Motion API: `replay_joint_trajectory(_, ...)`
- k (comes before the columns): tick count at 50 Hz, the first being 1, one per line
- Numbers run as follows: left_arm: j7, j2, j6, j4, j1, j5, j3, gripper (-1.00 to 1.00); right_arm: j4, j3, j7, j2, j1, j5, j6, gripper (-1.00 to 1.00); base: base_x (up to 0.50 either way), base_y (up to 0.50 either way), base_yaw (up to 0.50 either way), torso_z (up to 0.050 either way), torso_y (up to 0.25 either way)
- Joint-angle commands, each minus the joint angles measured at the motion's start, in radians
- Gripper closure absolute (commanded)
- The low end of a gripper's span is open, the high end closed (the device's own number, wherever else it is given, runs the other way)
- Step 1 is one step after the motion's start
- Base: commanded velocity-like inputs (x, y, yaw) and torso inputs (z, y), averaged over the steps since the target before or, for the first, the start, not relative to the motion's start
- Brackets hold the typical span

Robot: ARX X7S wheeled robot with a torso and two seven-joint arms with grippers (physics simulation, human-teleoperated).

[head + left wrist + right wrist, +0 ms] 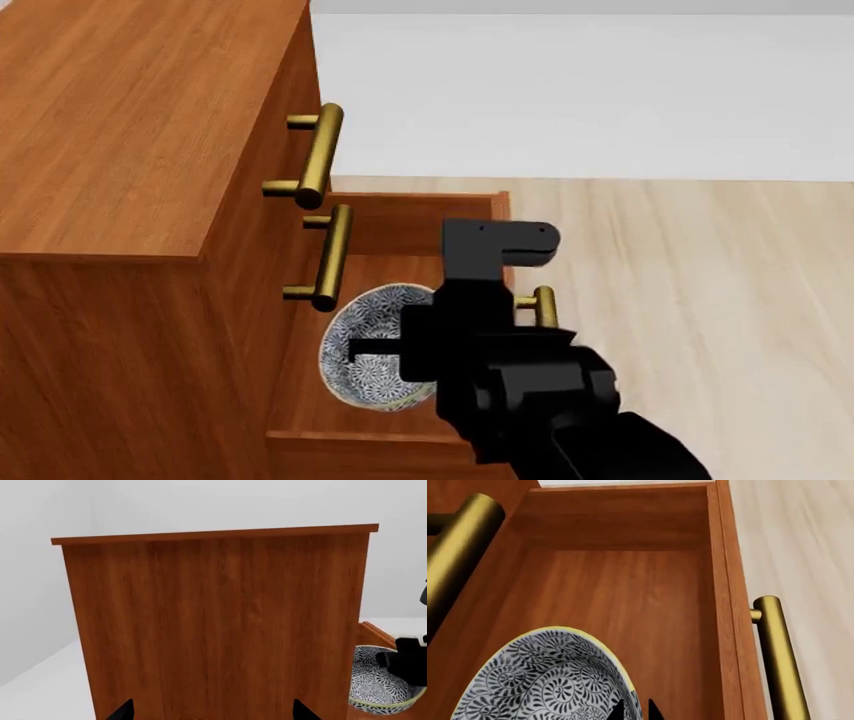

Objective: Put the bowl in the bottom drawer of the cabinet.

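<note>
The bowl (371, 335), patterned blue-grey and white with a yellowish rim, hangs tilted inside the open bottom drawer (400, 222) of the cabinet (120, 120). My right gripper (636, 711) is shut on the bowl's (547, 680) rim, one fingertip inside and one outside. I cannot tell whether the bowl touches the drawer floor (647, 600). My left gripper (213, 711) is open, its fingertips wide apart, facing the cabinet's plain side panel (213, 625). Past that panel's edge the bowl (373, 685) shows in the drawer.
Two shut upper drawers with brass bar handles (318, 155) (331, 255) overhang the open drawer. The bottom drawer's own brass handle (777, 655) runs along its front. My black right arm (534, 400) hides the drawer's front part. Pale wood floor (694, 270) lies to the right.
</note>
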Motion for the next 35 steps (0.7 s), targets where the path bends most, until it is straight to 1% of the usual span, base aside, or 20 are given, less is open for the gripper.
replay_joint_trajectory(1, -0.002, -0.001, 0.004, -0.006, 0.001, -0.001, 0.0, -1.0, -0.003, 0.013, -0.015, 0.0, -0.007, -0.005, 0.001, 1.0, 0.0, 0.0, 0.0, 0.0, 0.0)
replay_joint_trajectory(25, -0.005, -0.004, 0.005, -0.015, -0.004, -0.008, 0.003, -1.0, 0.026, -0.018, -0.038, 0.0, -0.029, 0.133, -0.006, 1.0, 0.0, 0.0, 0.0, 0.0, 0.0)
replay_joint_trajectory(34, -0.007, -0.005, 0.008, -0.015, -0.002, -0.007, 0.004, -1.0, 0.029, -0.029, -0.034, 0.0, -0.032, 0.136, -0.007, 1.0, 0.0, 0.0, 0.0, 0.0, 0.0)
replay_joint_trajectory(35, -0.008, -0.005, 0.007, -0.015, -0.002, -0.008, 0.004, -1.0, 0.029, -0.028, -0.034, 0.0, -0.032, 0.135, -0.006, -1.0, 0.0, 0.0, 0.0, 0.0, 0.0)
